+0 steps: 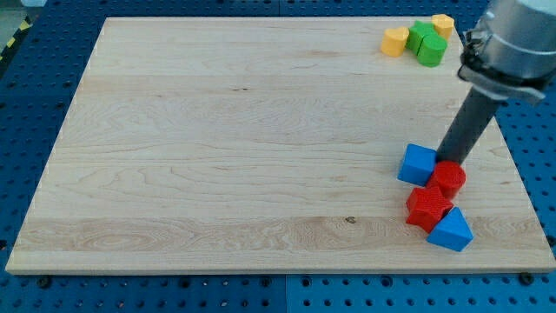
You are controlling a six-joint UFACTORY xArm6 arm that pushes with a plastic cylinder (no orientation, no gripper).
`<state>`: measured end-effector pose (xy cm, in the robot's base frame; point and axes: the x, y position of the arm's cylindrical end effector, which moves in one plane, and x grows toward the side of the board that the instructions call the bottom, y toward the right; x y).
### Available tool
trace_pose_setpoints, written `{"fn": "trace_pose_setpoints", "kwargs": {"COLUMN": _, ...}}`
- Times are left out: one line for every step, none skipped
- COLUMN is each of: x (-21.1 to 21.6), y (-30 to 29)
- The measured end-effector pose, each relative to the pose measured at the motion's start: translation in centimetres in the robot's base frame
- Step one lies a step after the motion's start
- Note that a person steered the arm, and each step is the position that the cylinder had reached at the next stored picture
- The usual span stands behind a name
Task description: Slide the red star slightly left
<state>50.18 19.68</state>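
The red star (427, 208) lies near the view's lower right on the wooden board (217, 130). A red round block (449, 178) touches it just above and to the right. A blue cube (418, 164) sits above and left of the star. A blue triangular block (452, 230) touches the star at its lower right. My tip (446, 162) is at the upper edge of the red round block, right of the blue cube, above the star.
At the view's top right is a cluster: a yellow block (395, 41), two green blocks (421, 35) (432, 49) and another yellow block (443, 23). The board's right edge runs close to the red and blue blocks.
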Motion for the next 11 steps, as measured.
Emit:
{"fn": "trace_pose_setpoints", "kwargs": {"x": 0.3, "y": -2.1}}
{"fn": "trace_pose_setpoints", "kwargs": {"x": -3.3, "y": 0.3}}
{"fn": "trace_pose_setpoints", "kwargs": {"x": -2.5, "y": 3.4}}
{"fn": "trace_pose_setpoints", "kwargs": {"x": 1.3, "y": 4.2}}
{"fn": "trace_pose_setpoints", "kwargs": {"x": 5.0, "y": 4.2}}
{"fn": "trace_pose_setpoints", "kwargs": {"x": 6.0, "y": 2.8}}
{"fn": "trace_pose_setpoints", "kwargs": {"x": 6.0, "y": 0.2}}
{"fn": "trace_pose_setpoints", "kwargs": {"x": 5.8, "y": -2.1}}
{"fn": "trace_pose_setpoints", "kwargs": {"x": 5.8, "y": -4.5}}
{"fn": "trace_pose_setpoints", "kwargs": {"x": 5.6, "y": -6.3}}
{"fn": "trace_pose_setpoints", "kwargs": {"x": 3.7, "y": -6.8}}
